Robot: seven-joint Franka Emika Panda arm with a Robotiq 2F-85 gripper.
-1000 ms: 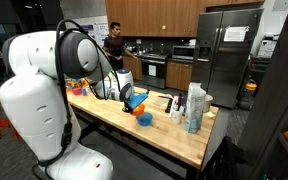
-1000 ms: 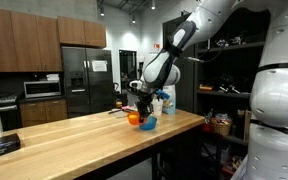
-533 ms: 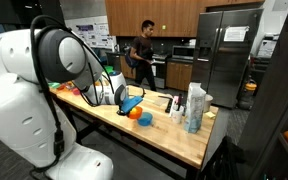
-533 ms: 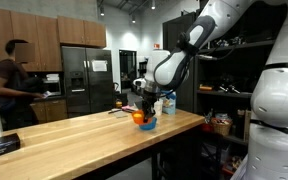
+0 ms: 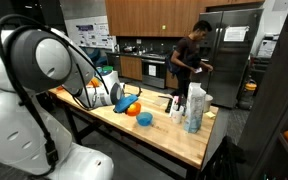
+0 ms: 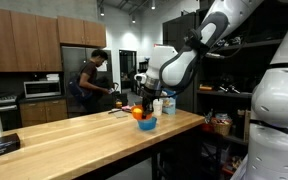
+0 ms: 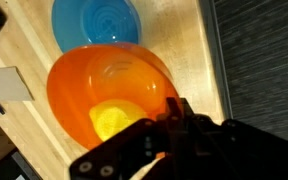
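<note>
My gripper (image 7: pixel 174 118) is shut on the near rim of an orange bowl (image 7: pixel 94 85), which has a yellow object (image 7: pixel 112 122) lying inside it. The bowl hangs just above the wooden table (image 7: pixel 184 45). A blue bowl (image 7: pixel 96 22) stands empty on the table right beyond it. In both exterior views the gripper (image 5: pixel 125 103) (image 6: pixel 139 106) holds the orange bowl (image 5: pixel 132 111) (image 6: pixel 137 114) tilted, beside and slightly above the blue bowl (image 5: pixel 145 119) (image 6: pixel 148 124). My fingertips are partly hidden behind the bowl's rim.
White bottles and containers (image 5: pixel 194 105) (image 6: pixel 165 103) stand close to the bowls near the table's end. A white card (image 7: pixel 6 84) lies on the table. The table's edge (image 7: pixel 210 60) runs close by. A person (image 5: pixel 189 65) (image 6: pixel 92 80) walks in the kitchen behind.
The arm has swung and the orange bowl has risen slightly off the blue bowl. The person has walked across the kitchen towards the fridge.
</note>
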